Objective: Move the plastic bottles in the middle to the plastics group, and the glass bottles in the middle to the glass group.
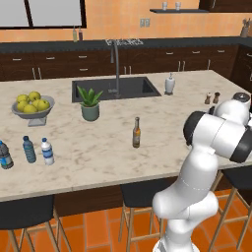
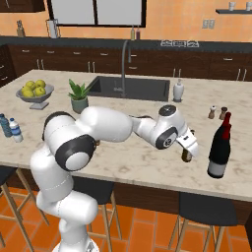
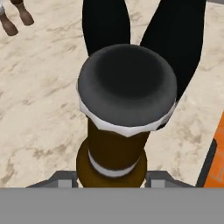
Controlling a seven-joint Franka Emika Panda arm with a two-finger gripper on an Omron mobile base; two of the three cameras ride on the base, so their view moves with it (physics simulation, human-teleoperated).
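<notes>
You had the gripper (image 2: 189, 147) clamped on the upright dark brown-green glass bottle (image 3: 114, 144), with the big black red-banded bottles (image 2: 218, 147) just beyond it.

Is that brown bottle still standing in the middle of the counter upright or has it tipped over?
Upright. The amber bottle stands on its base on the counter, neck pointing straight up, nothing touching it.

You get even, bright rendered light with soft, faint shadows on the counter (image 1: 113, 142); the base views look coarse, the hand view close and slightly soft.
</notes>
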